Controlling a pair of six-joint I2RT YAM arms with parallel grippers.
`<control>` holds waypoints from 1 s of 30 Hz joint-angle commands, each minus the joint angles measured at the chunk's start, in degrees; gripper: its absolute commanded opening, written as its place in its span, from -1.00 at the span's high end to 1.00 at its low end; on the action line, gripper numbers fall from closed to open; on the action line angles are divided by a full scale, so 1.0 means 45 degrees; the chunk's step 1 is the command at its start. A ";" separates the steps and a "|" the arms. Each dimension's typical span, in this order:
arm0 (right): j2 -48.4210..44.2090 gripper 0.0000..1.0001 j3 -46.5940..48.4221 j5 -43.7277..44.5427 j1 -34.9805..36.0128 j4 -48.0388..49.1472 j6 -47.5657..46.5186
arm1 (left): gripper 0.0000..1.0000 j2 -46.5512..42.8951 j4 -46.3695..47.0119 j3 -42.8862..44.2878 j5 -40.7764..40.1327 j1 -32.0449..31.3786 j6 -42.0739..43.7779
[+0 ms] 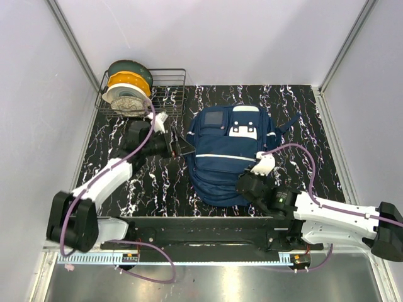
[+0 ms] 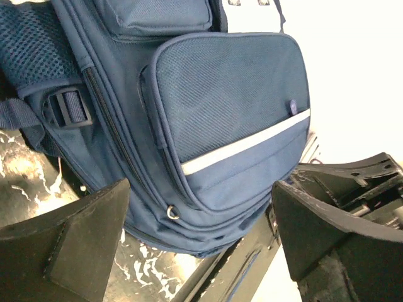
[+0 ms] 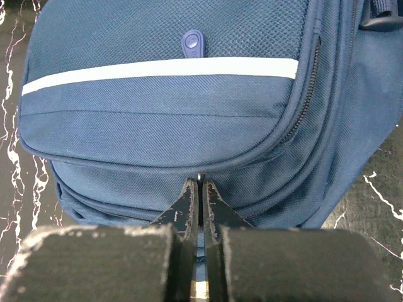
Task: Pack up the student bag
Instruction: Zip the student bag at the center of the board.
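Observation:
The student bag [image 1: 225,154], a navy backpack with a white stripe, lies flat in the middle of the black marbled table. My left gripper [image 1: 186,146] stands open at the bag's left side, apart from it. In the left wrist view its wide-spread gripper [image 2: 200,195] frames the bag [image 2: 214,107] and a small metal ring [image 2: 172,212] on a zip line. My right gripper [image 1: 247,184] is at the bag's near end. In the right wrist view that gripper [image 3: 201,182] is shut on a zip pull [image 3: 200,177] below the front pocket of the bag [image 3: 164,126].
A wire basket [image 1: 169,94] stands at the back left with plates and bowls in it. A black rail [image 1: 201,229] runs along the table's near edge. Pale walls enclose the left, back and right.

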 commanded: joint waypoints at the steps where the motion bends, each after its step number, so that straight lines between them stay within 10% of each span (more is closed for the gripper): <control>1: 0.0150 1.00 0.0425 -0.0610 -0.0153 0.1252 -0.0650 | -0.98 -0.2350 0.1192 -0.2078 -0.1742 -0.0140 -0.1796; 7: -0.0025 1.00 0.0367 -0.0864 -0.0232 0.1584 -0.0904 | -0.98 -0.3839 0.3083 -0.4231 -0.3890 -0.1388 -0.4336; 22: -0.0376 1.00 0.0171 -0.1567 -0.0251 0.2073 -0.1431 | -0.98 0.0516 0.9434 -0.3688 -0.4576 -0.3402 -0.7542; 25: -0.0611 1.00 -0.0004 -0.1568 -0.0251 0.2034 -0.1471 | -0.59 0.0790 0.9631 -0.3591 -0.4460 -0.3402 -0.7465; 30: -0.0787 1.00 -0.0141 -0.1490 -0.0232 0.1937 -0.1626 | 0.84 0.0791 0.8386 -0.2851 -0.4264 -0.3110 -0.6666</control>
